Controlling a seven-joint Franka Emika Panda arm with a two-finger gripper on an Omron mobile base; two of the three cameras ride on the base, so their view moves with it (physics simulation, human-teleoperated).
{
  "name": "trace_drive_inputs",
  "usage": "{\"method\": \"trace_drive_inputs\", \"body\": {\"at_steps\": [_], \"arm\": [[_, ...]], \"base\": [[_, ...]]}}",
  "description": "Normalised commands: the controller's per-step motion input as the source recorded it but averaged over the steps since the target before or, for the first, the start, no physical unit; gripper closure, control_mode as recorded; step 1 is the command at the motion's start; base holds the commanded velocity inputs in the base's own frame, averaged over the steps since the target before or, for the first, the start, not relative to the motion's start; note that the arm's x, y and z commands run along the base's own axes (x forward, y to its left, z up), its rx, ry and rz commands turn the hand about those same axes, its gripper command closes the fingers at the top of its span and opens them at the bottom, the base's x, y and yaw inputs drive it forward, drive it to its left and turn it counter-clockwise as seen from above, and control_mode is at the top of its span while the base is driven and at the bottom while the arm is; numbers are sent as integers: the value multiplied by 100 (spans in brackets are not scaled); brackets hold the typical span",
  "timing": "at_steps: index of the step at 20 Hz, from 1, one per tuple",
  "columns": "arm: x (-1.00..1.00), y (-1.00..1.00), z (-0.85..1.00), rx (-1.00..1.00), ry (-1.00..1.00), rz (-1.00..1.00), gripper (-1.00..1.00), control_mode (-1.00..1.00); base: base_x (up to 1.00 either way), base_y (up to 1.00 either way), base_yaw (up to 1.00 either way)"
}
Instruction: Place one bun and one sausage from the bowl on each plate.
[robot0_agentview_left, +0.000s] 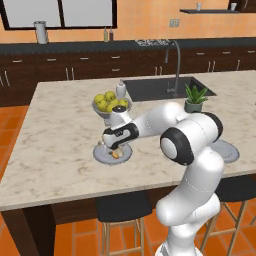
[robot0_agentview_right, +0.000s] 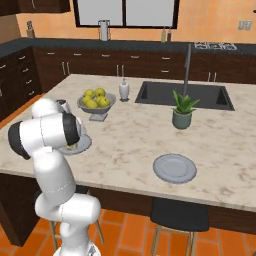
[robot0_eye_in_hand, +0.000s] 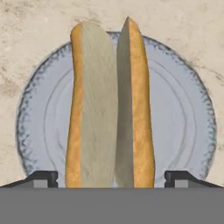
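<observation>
White arm bent low, end effector (robot0_eye_in_hand: 111, 179) open astride bun (robot0_eye_in_hand: 109, 105) over plate (robot0_eye_in_hand: 183, 113).

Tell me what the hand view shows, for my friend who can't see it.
A split bun lies open on a round grey plate, seen from straight above. The plate sits on a pale marble counter. Two dark fingertips stand wide apart at the bottom, either side of the bun.

The worktop (robot0_agentview_right: 130, 135) is holding two plates (robot0_agentview_right: 174, 167) (robot0_agentview_left: 107, 156), a fruit bowl (robot0_agentview_right: 96, 107), a plant pot (robot0_agentview_right: 182, 119) and a white bottle (robot0_agentview_right: 124, 90) by the sink (robot0_agentview_right: 182, 95).
</observation>
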Motion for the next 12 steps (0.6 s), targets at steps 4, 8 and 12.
{"method": "trace_drive_inputs", "body": {"at_steps": [4, 8, 12], "arm": [[-1, -21, 22, 5, 0, 0, -100, -100], [-90, -49, 71, 8, 0, -7, -100, -100], [-100, -31, 100, 0, -1, -10, -100, -100]], "base": [[0, 0, 0], [0, 0, 0], [0, 0, 0]]}}
